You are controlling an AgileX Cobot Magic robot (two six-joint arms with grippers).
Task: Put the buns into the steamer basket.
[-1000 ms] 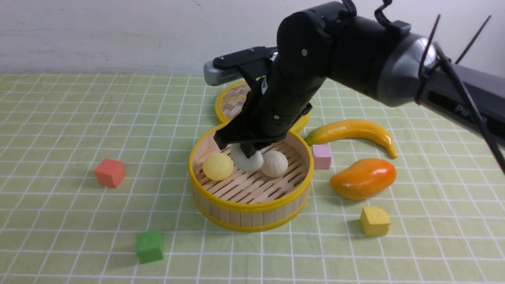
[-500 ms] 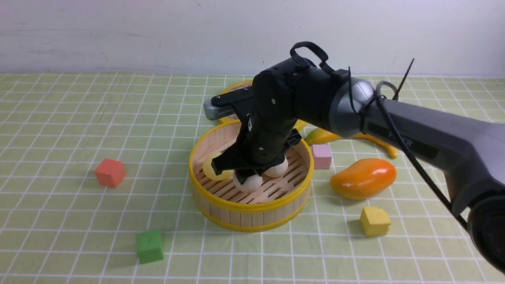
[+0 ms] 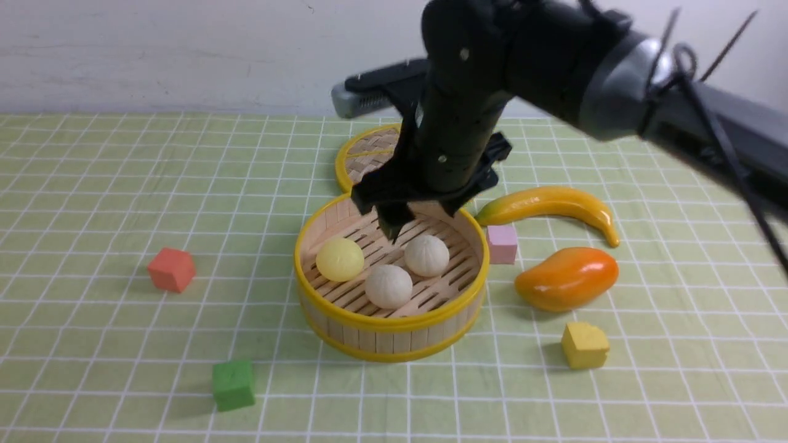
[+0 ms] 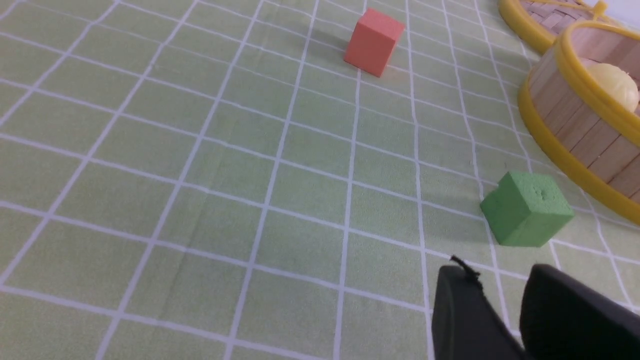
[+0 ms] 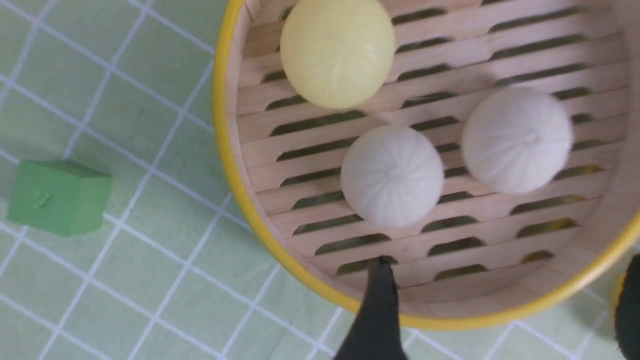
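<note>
The steamer basket (image 3: 391,335) stands mid-table. Three buns lie on its slatted floor: the pale yellow bun (image 3: 340,259) at the left, one off-white bun (image 3: 388,286) at the front, the other off-white bun (image 3: 426,255) at the right. My right gripper (image 3: 394,231) hangs above the basket's far part, open and empty, clear of the buns. In the right wrist view (image 5: 505,300) its jaws stand wide apart over the basket rim (image 5: 260,225), with the buns (image 5: 392,175) below. My left gripper (image 4: 502,280) is low over the cloth near the green cube, fingers close together and empty.
The flat woven lid (image 3: 363,157) lies behind the basket. A pink cube (image 3: 502,243), a banana (image 3: 554,206), an orange mango (image 3: 566,278) and a yellow cube (image 3: 585,346) are to the right. A red cube (image 3: 172,269) and a green cube (image 3: 234,384) are to the left.
My right gripper lowered an off-white bun onto the basket floor, let it go, and rose back up open. The bun now rests at the front of the basket.
</note>
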